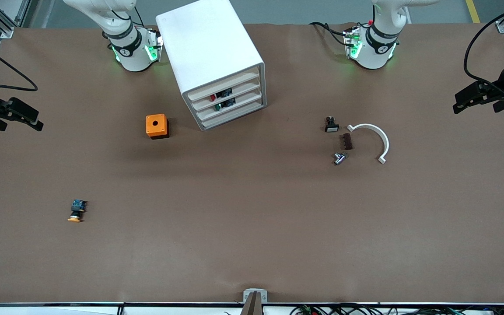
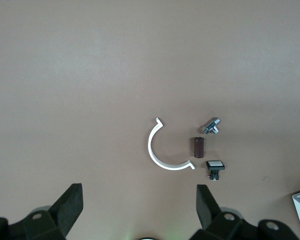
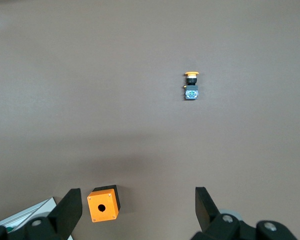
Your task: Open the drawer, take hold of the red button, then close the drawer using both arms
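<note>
The white cabinet (image 1: 210, 52) stands near the robots' bases, its four drawers all shut. The red-capped button (image 1: 213, 97) shows through the front of the second drawer from the top (image 1: 239, 89); a green-capped one (image 1: 218, 106) lies in the drawer below. My right gripper (image 1: 38, 122) hangs open and empty at the right arm's end of the table; its wrist view (image 3: 137, 192) shows it high above the table. My left gripper (image 1: 455, 103) hangs open and empty at the left arm's end, also high above the table (image 2: 139, 189). Neither is near the cabinet.
An orange box with a hole (image 1: 157, 126) (image 3: 103, 203) sits beside the cabinet. An orange-yellow-capped button (image 1: 76, 211) (image 3: 191, 86) lies nearer the front camera. Toward the left arm's end lie a white curved piece (image 1: 382, 134) (image 2: 162, 150), a brown part (image 1: 347, 141), a metal part (image 1: 339, 158) and a small switch (image 1: 331, 124).
</note>
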`<state>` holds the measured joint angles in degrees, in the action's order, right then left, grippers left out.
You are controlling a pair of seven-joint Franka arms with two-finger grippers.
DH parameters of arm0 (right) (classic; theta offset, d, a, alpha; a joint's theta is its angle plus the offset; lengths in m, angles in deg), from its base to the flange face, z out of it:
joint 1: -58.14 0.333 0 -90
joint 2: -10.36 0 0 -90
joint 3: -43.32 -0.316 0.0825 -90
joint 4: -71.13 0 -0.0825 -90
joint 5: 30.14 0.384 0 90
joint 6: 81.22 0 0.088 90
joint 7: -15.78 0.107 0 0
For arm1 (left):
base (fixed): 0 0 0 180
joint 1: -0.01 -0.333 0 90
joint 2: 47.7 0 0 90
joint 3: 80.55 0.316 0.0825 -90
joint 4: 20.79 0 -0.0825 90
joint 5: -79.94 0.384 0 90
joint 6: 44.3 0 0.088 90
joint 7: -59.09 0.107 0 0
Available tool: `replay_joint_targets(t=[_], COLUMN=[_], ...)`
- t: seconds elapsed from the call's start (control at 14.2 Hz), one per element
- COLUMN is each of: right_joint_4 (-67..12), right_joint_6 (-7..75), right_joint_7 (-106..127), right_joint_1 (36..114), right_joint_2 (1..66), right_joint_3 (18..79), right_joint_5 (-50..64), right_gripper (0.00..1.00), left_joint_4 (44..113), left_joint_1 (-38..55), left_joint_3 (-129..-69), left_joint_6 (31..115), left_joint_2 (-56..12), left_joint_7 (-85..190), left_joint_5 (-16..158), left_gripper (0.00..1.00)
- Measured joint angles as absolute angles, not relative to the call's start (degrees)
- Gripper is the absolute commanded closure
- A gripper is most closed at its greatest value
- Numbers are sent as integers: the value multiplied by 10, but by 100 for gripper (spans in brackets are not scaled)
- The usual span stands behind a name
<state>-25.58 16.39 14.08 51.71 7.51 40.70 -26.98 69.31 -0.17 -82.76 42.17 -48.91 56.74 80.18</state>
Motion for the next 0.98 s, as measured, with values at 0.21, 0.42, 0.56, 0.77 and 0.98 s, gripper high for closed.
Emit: replay_joint_targets(t=[0.21,0.42,0.56,0.77,0.98], right_joint_4=[-256,-256,-256,-256,-255], right_joint_6=[163,162,162,162,162], right_joint_7=[141,141,141,141,141], right_joint_1=[517,517,517,517,517], right_joint_2=[75,75,75,75,75], right_joint_3=[407,407,406,406,406], right_joint_5=[-270,-270,-270,-270,-270], right_gripper=[0,0,0,0,0], left_joint_4=[693,693,693,696,698], left_joint_1=[-2,-3,-4,-6,-5], left_joint_3=[-828,-827,-826,-825,-826], left_joint_6=[422,421,420,419,419], left_joint_2=[-489,-489,-483,-453,-398], left_joint_7=[567,567,567,567,567], left_joint_5=[802,802,802,802,802], left_gripper=[0,0,0,0,0])
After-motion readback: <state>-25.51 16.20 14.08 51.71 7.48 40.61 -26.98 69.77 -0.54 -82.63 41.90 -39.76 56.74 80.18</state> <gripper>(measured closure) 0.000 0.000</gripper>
